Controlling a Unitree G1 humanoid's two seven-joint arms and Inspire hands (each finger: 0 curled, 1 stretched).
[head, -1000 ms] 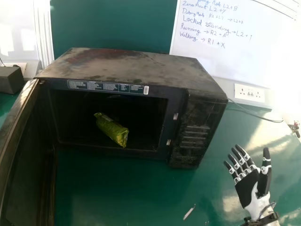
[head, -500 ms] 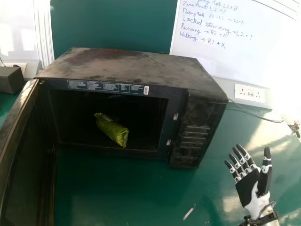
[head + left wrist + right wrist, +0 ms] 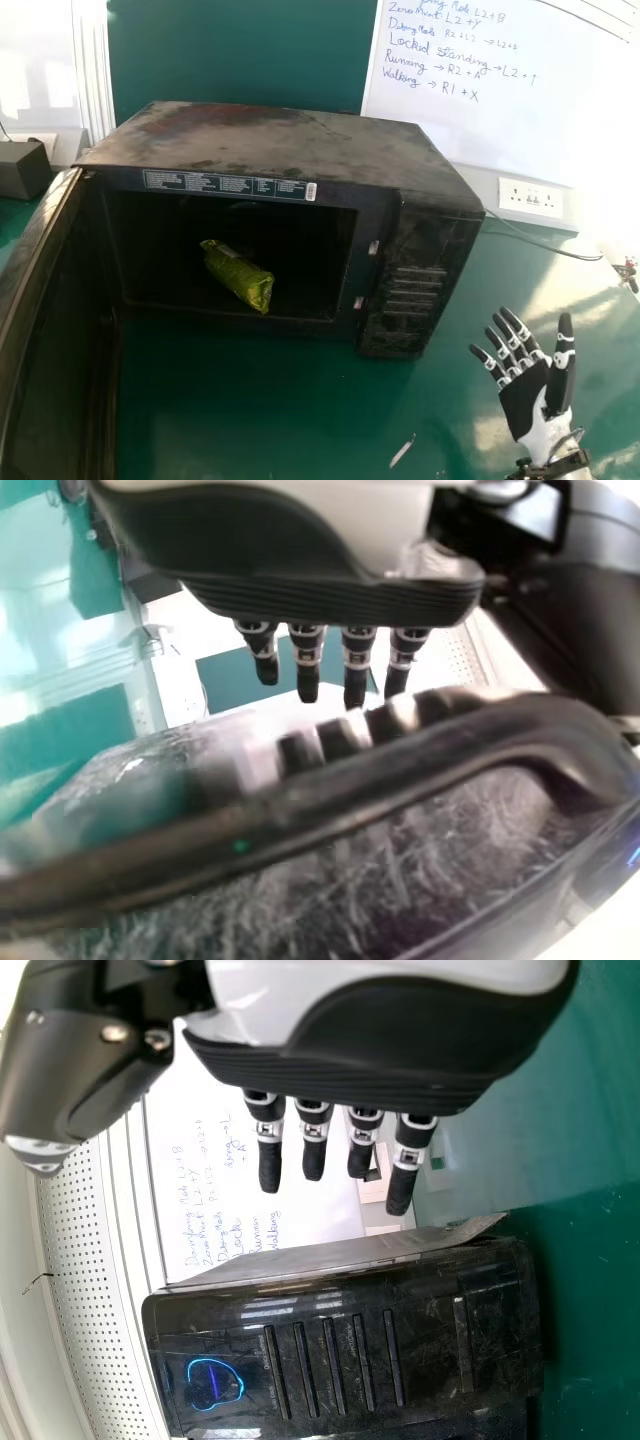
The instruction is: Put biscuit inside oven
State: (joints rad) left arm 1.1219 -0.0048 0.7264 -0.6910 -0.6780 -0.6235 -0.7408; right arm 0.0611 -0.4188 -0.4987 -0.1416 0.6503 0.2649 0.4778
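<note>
The open oven (image 3: pixel 290 150) holds a biscuit packet (image 3: pixel 238 277). The right hand (image 3: pixel 524 402) is spread wide, empty; the left hand (image 3: pixel 320 595), straight-fingered, grips nothing.

White wall | whiteboard (image 3: pixel 500 120), handwriting | green table (image 3: pixel 250 420) | sunlit patches

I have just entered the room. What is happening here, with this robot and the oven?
The biscuit packet lies inside the oven, whose door stands open. Neither hand holds the packet. The right hand is open beside the oven; the left hand, fingers straight, is at the door's handle.
</note>
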